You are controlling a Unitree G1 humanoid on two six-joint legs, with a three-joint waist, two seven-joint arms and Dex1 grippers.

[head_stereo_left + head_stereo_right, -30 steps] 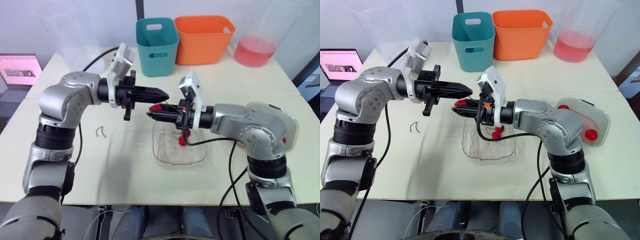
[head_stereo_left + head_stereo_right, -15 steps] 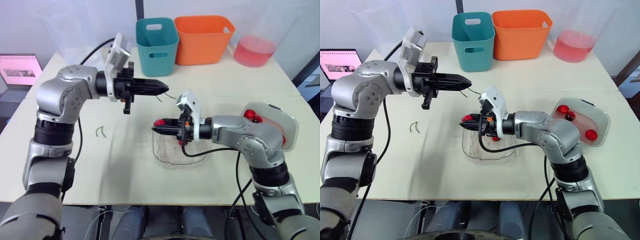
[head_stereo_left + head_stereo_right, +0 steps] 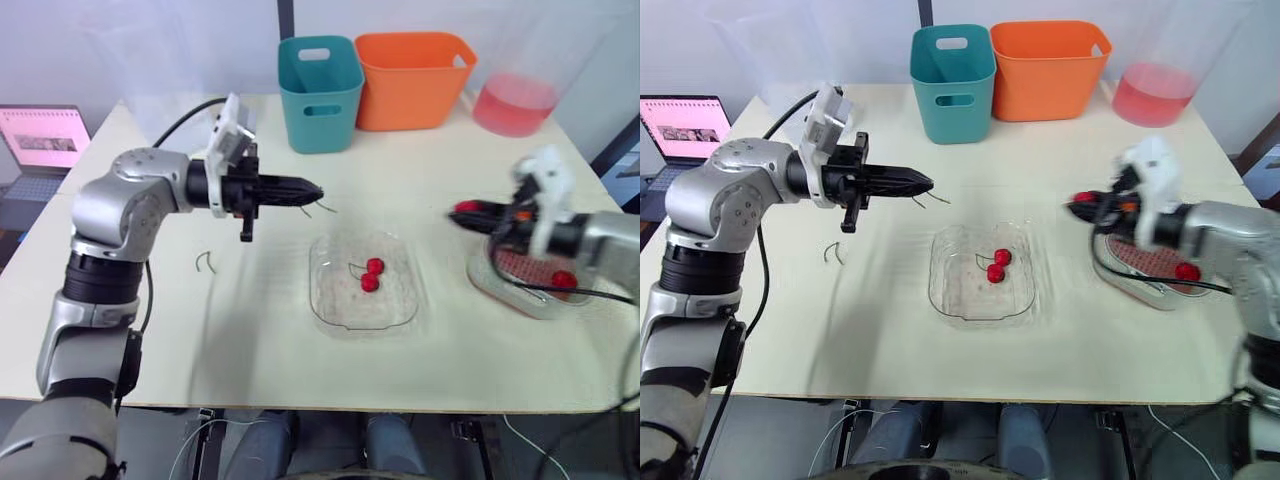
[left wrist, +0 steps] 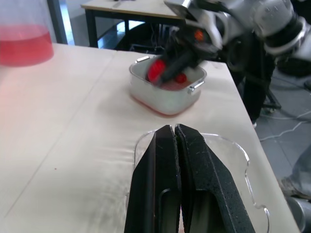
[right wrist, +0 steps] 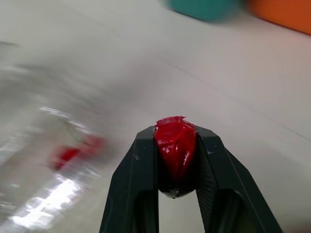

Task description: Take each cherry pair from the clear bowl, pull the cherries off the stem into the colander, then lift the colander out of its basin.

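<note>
Now the right pincer [image 3: 1083, 207] clamps a cherry [image 5: 175, 143] at the colander [image 3: 1143, 263] edge; next it should open over the mesh. The left pincer [image 3: 924, 184], closed, pinches a bare stem [image 3: 936, 198]. One cherry pair [image 3: 995, 266] lies in the clear bowl [image 3: 940, 298].

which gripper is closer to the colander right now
Right. The right gripper, clamping a cherry, hovers by the colander's edge on the clear bowl's side; the left gripper, pinching a stem, is off beyond the clear bowl.
</note>
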